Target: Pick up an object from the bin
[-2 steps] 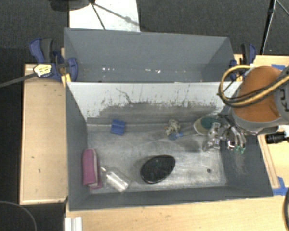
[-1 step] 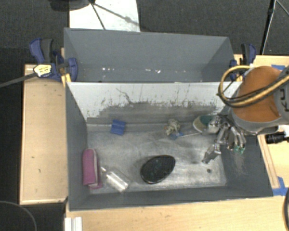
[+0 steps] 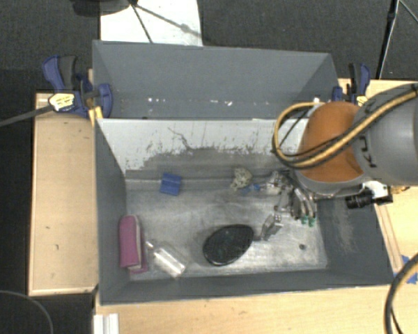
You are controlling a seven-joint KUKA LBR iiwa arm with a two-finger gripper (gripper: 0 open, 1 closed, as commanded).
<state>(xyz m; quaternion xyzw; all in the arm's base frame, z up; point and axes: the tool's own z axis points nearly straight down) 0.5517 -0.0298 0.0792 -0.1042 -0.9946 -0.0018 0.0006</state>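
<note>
My gripper (image 3: pixel 273 223) hangs low over the bin floor right of centre, under the orange wrist cover. A flat black oval stone (image 3: pixel 227 245) lies just left of its fingertips, near the front wall. At the back wall, a small crumpled grey-beige lump (image 3: pixel 241 179) lies up and to the left of the gripper. I see nothing between the fingers.
A small blue block (image 3: pixel 171 184) sits at the back left. A pink-purple oblong bar (image 3: pixel 129 241) lies along the left wall, with a clear plastic piece (image 3: pixel 165 259) beside it at the front. The arm and its cables cover the bin's right side.
</note>
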